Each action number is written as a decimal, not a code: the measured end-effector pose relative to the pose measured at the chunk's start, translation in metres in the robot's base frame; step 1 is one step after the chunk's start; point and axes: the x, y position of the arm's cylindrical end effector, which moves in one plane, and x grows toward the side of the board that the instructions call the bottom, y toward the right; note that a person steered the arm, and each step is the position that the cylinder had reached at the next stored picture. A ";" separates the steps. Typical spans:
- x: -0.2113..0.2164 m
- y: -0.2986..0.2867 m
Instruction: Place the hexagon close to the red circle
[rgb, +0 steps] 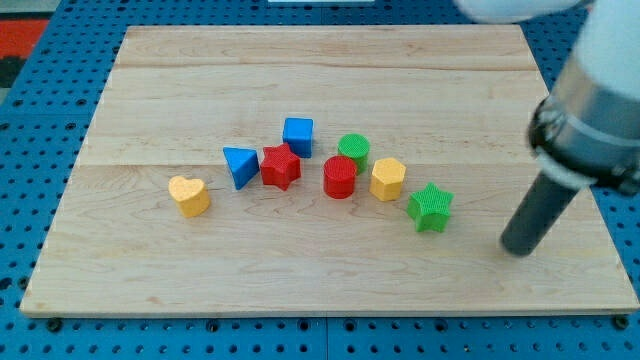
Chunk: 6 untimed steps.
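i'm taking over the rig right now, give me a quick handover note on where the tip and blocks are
My tip: on the board at the view's right, touching no block, right of the green star.
Yellow hexagon: just right of the red circle, a narrow gap between them at most.
Neighbours: green circle above those two; red star, blue cube, blue triangle and yellow heart further left.
Done: the hexagon already looks close to the red circle.
Left: probably nothing; at most a small nudge leftward.
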 end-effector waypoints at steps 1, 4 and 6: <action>-0.068 -0.022; -0.065 -0.077; -0.072 -0.105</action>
